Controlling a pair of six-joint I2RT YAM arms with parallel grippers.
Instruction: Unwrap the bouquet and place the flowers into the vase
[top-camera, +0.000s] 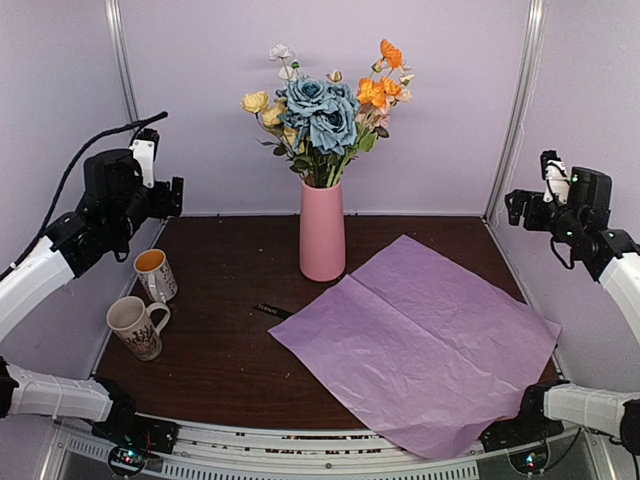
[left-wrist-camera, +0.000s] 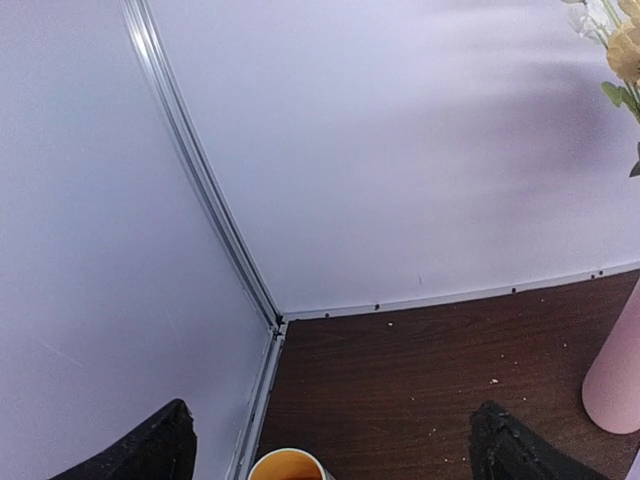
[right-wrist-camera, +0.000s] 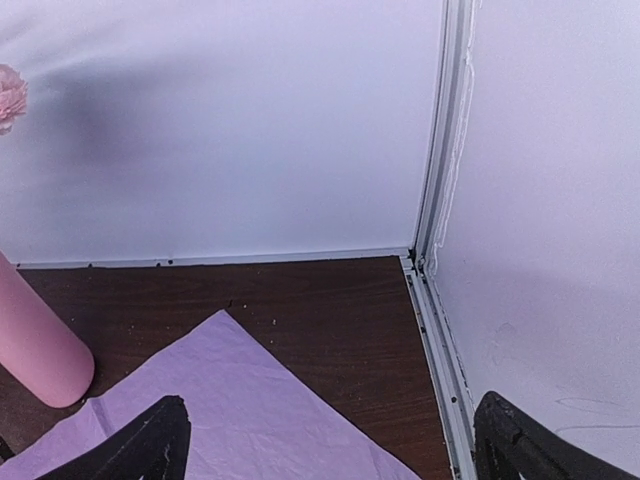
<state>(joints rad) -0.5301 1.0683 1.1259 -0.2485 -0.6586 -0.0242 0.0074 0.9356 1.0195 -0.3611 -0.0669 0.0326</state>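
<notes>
The flowers (top-camera: 325, 105) stand in the vase (top-camera: 322, 235) beside the flat tissue paper (top-camera: 420, 340).

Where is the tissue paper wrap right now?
In the top view, the tissue paper lies spread flat on the right half of the table, beside and in front of the pink vase.

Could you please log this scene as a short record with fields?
flowers: standing in the vase
vase: upright, back centre of table
tissue paper: spread flat, right of vase
black strip: lying by paper's left corner
mugs: two, upright, left side
left gripper: open, empty, raised
right gripper: open, empty, raised
</notes>
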